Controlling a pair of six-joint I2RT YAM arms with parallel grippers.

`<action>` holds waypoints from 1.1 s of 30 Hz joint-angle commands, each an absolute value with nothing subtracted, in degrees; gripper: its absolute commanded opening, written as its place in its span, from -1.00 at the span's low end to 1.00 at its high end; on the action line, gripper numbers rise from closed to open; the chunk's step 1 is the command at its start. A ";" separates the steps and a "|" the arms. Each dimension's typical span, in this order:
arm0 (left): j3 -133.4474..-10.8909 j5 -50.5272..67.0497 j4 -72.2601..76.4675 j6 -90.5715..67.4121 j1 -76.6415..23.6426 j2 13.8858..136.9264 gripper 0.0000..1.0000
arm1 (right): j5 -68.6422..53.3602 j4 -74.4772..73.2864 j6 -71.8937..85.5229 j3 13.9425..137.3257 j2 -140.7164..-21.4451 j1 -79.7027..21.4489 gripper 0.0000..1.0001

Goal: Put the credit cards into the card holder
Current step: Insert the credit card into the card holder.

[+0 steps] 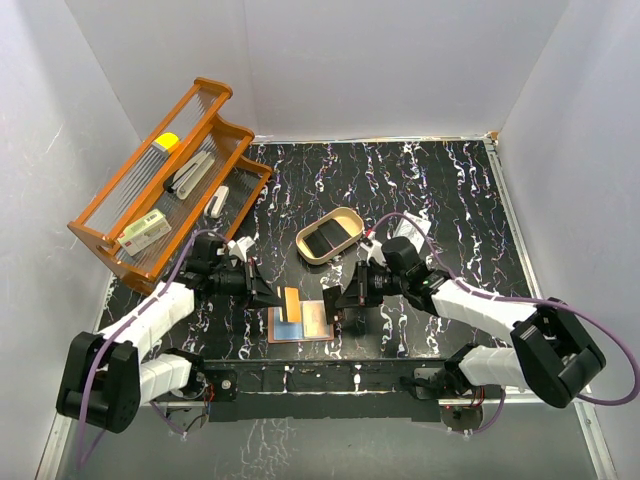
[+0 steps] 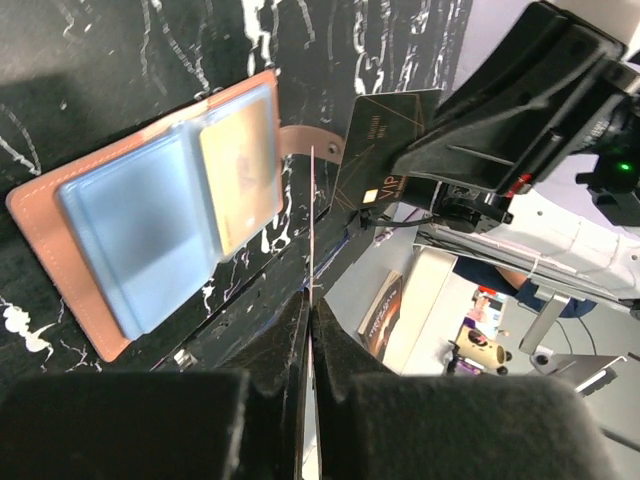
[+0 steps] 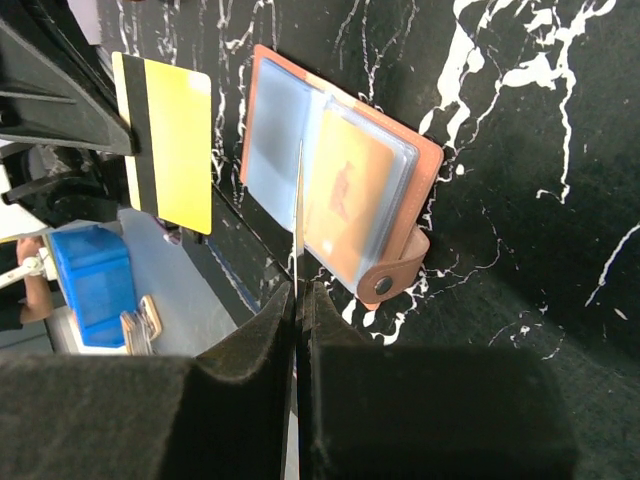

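While both arms hang low over the near middle of the black marbled table (image 1: 440,180), I judge the task about half done. The card holder (image 3: 428,160) lies open and flat between the two grippers, close to the table's near edge. Its clear pockets already hold one credit card: the pale blue pocket (image 2: 140,235) on one side is empty, and an orange card (image 3: 345,200) is on the other.

Two more cards are off the table, each upright just above the holder. My left gripper (image 2: 310,300) has its fingers pressed together on the upper edge of a yellow card (image 3: 180,140) with a black stripe. My right gripper (image 3: 298,290) pinches a dark card (image 2: 385,135) with gold print in the same way. Both have yet to be slid into a pocket.

My count is three cards for certain, one holder and two grippers. A small white flat piece (image 1: 408,228) lies beside the right arm. It may be a fourth card, but it is too small to tell. Farther back are one tan oval tray (image 1: 305,243) and one orange wire rack (image 1: 100,232).
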State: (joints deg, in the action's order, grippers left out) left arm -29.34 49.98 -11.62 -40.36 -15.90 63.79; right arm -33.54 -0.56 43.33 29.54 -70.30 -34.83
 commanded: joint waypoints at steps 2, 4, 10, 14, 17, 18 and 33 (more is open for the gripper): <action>-28.39 49.84 -11.80 -44.75 -16.64 65.48 -1.00 | -30.69 -0.61 41.30 32.09 -71.46 -35.91 -1.00; -28.60 48.57 -13.12 -43.99 -17.29 66.34 -1.00 | -30.43 -0.46 40.87 32.37 -72.02 -36.02 -1.00; -27.00 49.44 -9.56 -45.30 -17.94 70.07 -1.00 | -29.94 -0.72 38.64 32.61 -75.45 -36.22 -1.00; -25.09 50.65 -5.02 -47.22 -18.55 72.98 -1.00 | -30.15 -0.43 37.63 32.23 -77.90 -36.25 -1.00; -23.90 50.87 -1.05 -49.02 -19.27 72.23 -1.00 | -30.16 1.21 38.22 30.96 -78.85 -36.27 -1.00; -23.95 50.85 -0.91 -48.73 -19.44 72.31 -1.00 | -30.21 1.64 38.41 30.48 -79.10 -36.30 -1.00; -26.01 48.67 -3.78 -45.85 -21.39 78.12 -1.00 | -30.46 2.72 37.82 30.05 -80.02 -36.24 -1.00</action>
State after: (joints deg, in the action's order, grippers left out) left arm -23.90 49.32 0.54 -47.57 -20.36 77.45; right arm -30.63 0.19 38.96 30.15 -80.42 -36.01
